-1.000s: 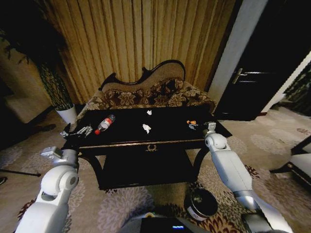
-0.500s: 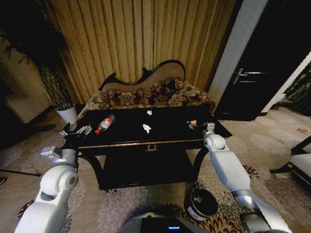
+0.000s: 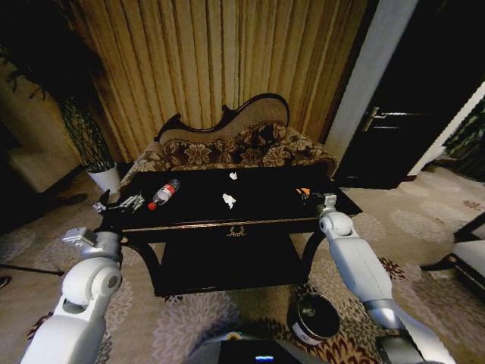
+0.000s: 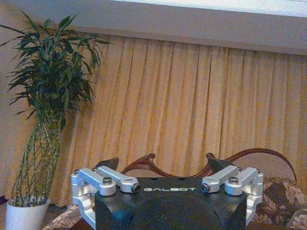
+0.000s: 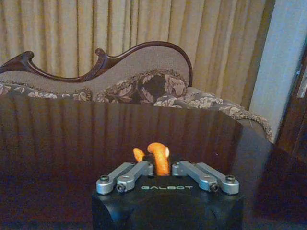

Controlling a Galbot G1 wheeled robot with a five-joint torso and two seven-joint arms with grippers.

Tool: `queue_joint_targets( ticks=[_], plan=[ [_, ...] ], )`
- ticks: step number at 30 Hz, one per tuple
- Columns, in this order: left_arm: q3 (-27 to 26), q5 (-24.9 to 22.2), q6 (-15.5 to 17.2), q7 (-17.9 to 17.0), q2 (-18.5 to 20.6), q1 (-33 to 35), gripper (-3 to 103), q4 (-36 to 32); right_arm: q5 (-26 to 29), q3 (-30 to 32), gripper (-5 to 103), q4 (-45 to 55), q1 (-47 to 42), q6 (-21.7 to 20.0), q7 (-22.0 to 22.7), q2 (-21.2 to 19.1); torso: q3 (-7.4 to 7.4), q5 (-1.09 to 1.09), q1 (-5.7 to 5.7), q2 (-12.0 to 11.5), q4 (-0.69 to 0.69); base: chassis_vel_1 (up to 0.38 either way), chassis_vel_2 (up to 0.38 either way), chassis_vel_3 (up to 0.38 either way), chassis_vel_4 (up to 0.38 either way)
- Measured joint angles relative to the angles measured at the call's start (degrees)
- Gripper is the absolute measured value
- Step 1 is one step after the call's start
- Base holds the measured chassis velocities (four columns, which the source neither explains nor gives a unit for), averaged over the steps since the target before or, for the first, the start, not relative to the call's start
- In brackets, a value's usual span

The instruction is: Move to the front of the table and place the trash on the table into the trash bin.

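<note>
The robot faces the counter [image 3: 265, 199] front-on. Both arms reach forward, elbows bent, forearms angled up toward its near corners.

The left end effector [image 3: 115, 205] hangs at the left end of the counter, well above the edge; in the left wrist view [image 4: 163, 165] its fingers [image 4: 109, 164] stand wide apart with nothing between them, pointing toward the sofa [image 3: 227, 148] and curtain.

The right end effector [image 3: 307, 195] sits over the right end of the counter. In the right wrist view [image 5: 156, 155] its grey fingertips [image 5: 159, 155] lie close together, narrow, closing on an orange object, just above the glossy top.

The bottle [image 3: 164, 193] lies on its side on the left part of the counter, near the left end effector but apart from it. A paper scrap [image 3: 229, 200] rests near the middle, another scrap [image 3: 233, 176] farther back. The bin [image 3: 314, 319] stands on the carpet in front of the counter, under the right forearm.
</note>
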Motion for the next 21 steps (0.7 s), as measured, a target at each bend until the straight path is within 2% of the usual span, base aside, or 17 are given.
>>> queue_joint_targets(
  ticks=[2,3,9,13,21],
  plan=[
    [0.0,0.0,0.0,0.0,0.0,0.0,100,0.0,0.0,0.1,13,0.1,-0.2,0.1,0.0,0.0,0.0,0.0,0.0,0.0,0.0,0.0,0.0,0.0,0.0],
    [-0.1,0.0,0.0,0.0,0.1,0.0,100,0.0,0.0,0.4,5,0.6,-0.6,0.4,0.0,0.0,0.0,0.0,0.0,0.0,-0.01,0.0,0.0,0.0,0.0],
    [-0.3,-0.1,0.0,-0.1,0.2,0.0,100,-0.1,1.0,1.7,3,5.4,-1.6,1.2,0.0,0.2,0.0,0.01,0.0,0.0,-0.02,0.0,0.0,0.0,0.0],
    [-0.3,-0.2,-0.1,-0.2,0.3,0.0,100,-0.3,2.2,3.8,3,12.9,-2.5,2.4,0.0,0.3,0.0,-0.02,0.0,0.0,0.01,0.0,0.0,0.0,0.0],
    [-0.1,-0.2,-0.1,-0.2,-0.3,-0.1,100,-0.2,3.1,6.3,3,19.0,-6.6,3.9,0.0,0.3,0.0,0.0,0.0,0.0,-0.01,0.0,0.0,0.0,0.0]
  ],
)
